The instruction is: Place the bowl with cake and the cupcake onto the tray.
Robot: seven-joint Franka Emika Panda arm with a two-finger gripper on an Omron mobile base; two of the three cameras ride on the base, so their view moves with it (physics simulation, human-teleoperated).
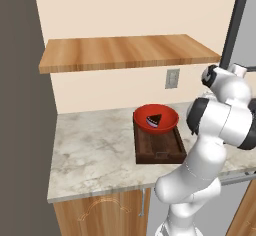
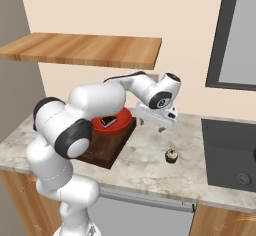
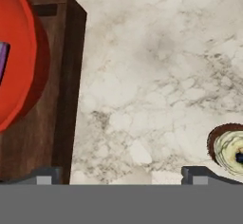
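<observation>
Hovering gripper (image 2: 156,123) spread wide and empty over marble counter (image 2: 150,160); red bowl with cake (image 1: 155,118) on wooden tray (image 1: 159,147), apparently overhanging its far end; cupcake (image 2: 171,155) alone beside tray

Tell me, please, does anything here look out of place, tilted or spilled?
Nothing looks spilled or damaged. The red bowl with cake sits at the far end of the tray, its rim overhanging the tray's edge. The cupcake stands upright on the counter, apart from the tray.
</observation>
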